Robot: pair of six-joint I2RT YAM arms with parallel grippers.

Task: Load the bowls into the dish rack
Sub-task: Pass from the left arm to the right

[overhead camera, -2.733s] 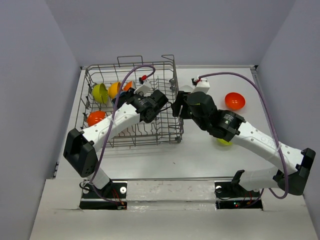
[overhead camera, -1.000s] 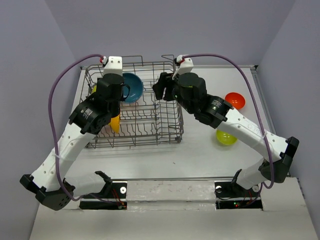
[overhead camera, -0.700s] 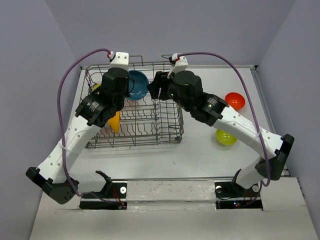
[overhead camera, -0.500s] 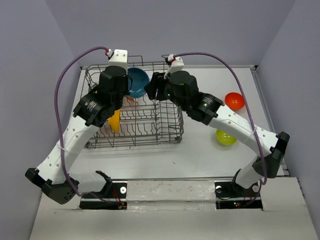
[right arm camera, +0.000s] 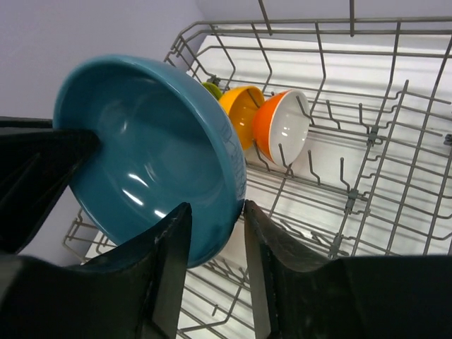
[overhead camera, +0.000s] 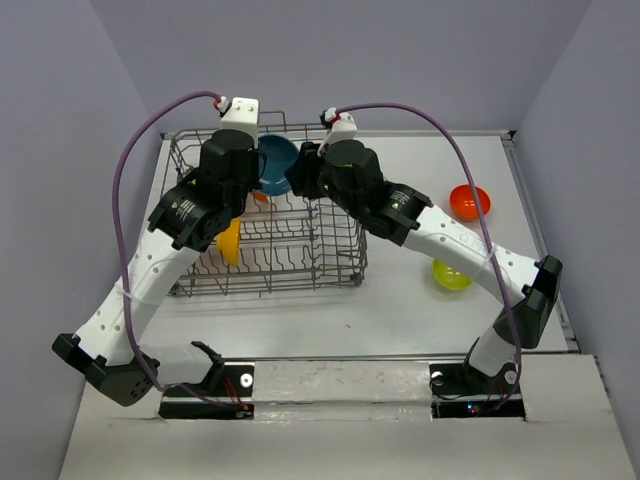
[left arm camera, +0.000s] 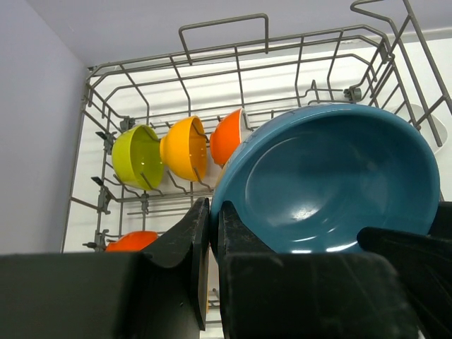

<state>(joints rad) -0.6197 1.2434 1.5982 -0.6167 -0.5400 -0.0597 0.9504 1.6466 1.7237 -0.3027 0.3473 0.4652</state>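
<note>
A teal blue bowl (overhead camera: 275,164) (left arm camera: 332,176) (right arm camera: 141,155) hangs on edge above the back of the grey wire dish rack (overhead camera: 340,268) (left arm camera: 223,24) (right arm camera: 424,127). My left gripper (overhead camera: 256,172) (left arm camera: 212,215) is shut on its rim. My right gripper (overhead camera: 299,175) (right arm camera: 215,219) straddles the opposite rim, one finger inside the bowl and one outside, still open with a gap. Lime green (left arm camera: 137,157), orange-yellow (left arm camera: 185,147) and red-orange (left arm camera: 227,135) bowls stand in a row in the rack. Another red-orange bowl (left arm camera: 133,241) lies lower left.
A red-orange bowl (overhead camera: 469,201) and a lime green bowl (overhead camera: 452,274) sit on the table right of the rack. An orange-yellow bowl (overhead camera: 229,242) shows in the rack under the left arm. Upright tines fill the rack floor. Grey walls stand close on both sides.
My right gripper has slid left onto the teal bowl's rim and its jaws have narrowed. The left gripper has kept hold of the bowl, lifting it slightly toward the back.
</note>
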